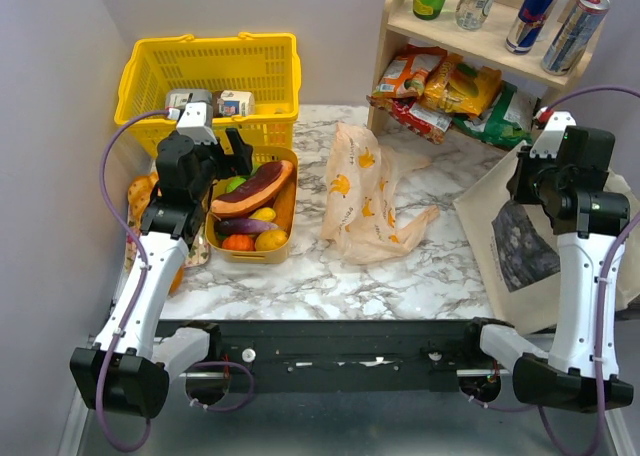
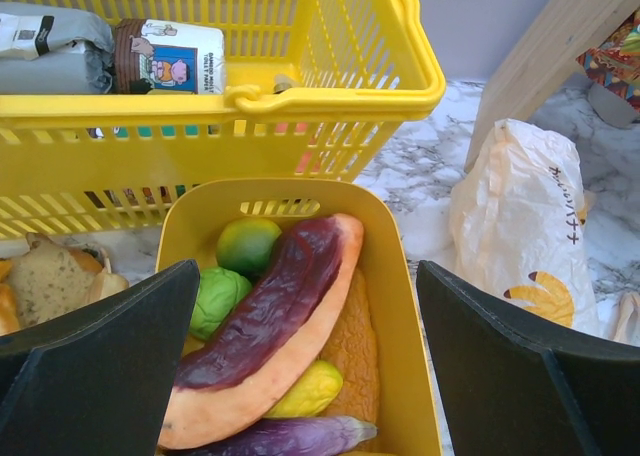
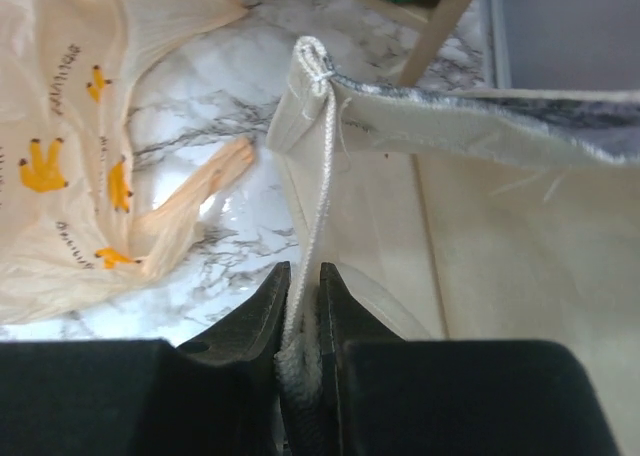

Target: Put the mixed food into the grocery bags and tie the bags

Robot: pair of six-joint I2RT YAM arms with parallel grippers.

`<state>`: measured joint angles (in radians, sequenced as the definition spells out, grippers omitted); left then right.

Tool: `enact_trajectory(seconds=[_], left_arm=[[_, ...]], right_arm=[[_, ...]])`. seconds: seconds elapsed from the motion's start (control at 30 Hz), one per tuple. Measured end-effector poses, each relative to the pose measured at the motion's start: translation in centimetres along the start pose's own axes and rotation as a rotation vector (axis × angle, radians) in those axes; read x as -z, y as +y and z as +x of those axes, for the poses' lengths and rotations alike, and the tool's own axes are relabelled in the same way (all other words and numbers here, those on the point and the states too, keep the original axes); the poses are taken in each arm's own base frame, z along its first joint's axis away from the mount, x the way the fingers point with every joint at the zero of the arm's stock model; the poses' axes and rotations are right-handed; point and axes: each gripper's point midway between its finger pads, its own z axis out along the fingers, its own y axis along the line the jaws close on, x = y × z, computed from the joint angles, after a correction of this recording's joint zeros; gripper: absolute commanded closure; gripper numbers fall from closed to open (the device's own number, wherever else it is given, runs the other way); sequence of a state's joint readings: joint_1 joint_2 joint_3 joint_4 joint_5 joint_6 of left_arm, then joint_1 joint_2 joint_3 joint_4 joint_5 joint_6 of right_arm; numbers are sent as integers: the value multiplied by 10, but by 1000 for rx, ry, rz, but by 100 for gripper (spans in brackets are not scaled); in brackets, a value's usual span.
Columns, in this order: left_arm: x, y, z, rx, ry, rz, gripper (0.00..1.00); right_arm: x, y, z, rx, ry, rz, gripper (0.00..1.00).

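A small yellow tray [image 1: 287, 201] holds the red-brown long slice [image 1: 252, 188], a purple eggplant [image 1: 245, 226], limes, a lemon and oranges. My left gripper [image 1: 226, 148] hangs open above the tray; in the left wrist view its fingers [image 2: 90, 366] straddle the slice [image 2: 270, 326], apart from it. The peach plastic bag [image 1: 365, 201] lies flat at the table's middle. My right gripper [image 3: 304, 306] is shut on the white rope handle [image 3: 318, 166] of the beige canvas tote [image 1: 530, 241] at the right. Two blue-silver cans [image 1: 555, 21] stand on the shelf.
A yellow shopping basket [image 1: 210, 81] with packets stands behind the tray. Bread loaves [image 1: 145, 191] lie left of the tray. A wooden shelf [image 1: 480, 46] at the back right holds snack packets [image 1: 450, 91] and bottles.
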<state>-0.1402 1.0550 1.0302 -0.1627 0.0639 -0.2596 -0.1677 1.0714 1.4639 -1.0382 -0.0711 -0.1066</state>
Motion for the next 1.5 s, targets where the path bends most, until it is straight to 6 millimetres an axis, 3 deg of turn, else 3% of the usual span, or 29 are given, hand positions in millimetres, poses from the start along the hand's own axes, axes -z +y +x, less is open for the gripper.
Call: enact_trajectory(seconds=[0.1,0.27,0.47,0.7,0.83,0.93,1.07,1.23,1.5], left_arm=[[0,-2,1,-1,0,7,1],[0,-4,3,3,6,20,1],[0,-8,2,4,4,40,1],[0,-13,2,14,5,60,1],[0,-30,2,34,5,123,1],[0,-52,8,55,26,188,1],[-6,-87,20,118,98,299,1],[-7,-117,24,213,158,420,1],[-2,-140,24,326,217,522,1]], right_arm=[[0,13,1,-9,5,-51,82],[-12,51,8,41,66,-165,83],[-28,96,31,116,199,-274,85],[-24,127,44,188,232,-354,85],[-14,159,49,253,227,-464,85],[-4,196,55,319,196,-594,85],[11,245,63,428,129,-767,96],[28,301,66,545,20,-960,99],[29,350,67,619,-84,-1100,99]])
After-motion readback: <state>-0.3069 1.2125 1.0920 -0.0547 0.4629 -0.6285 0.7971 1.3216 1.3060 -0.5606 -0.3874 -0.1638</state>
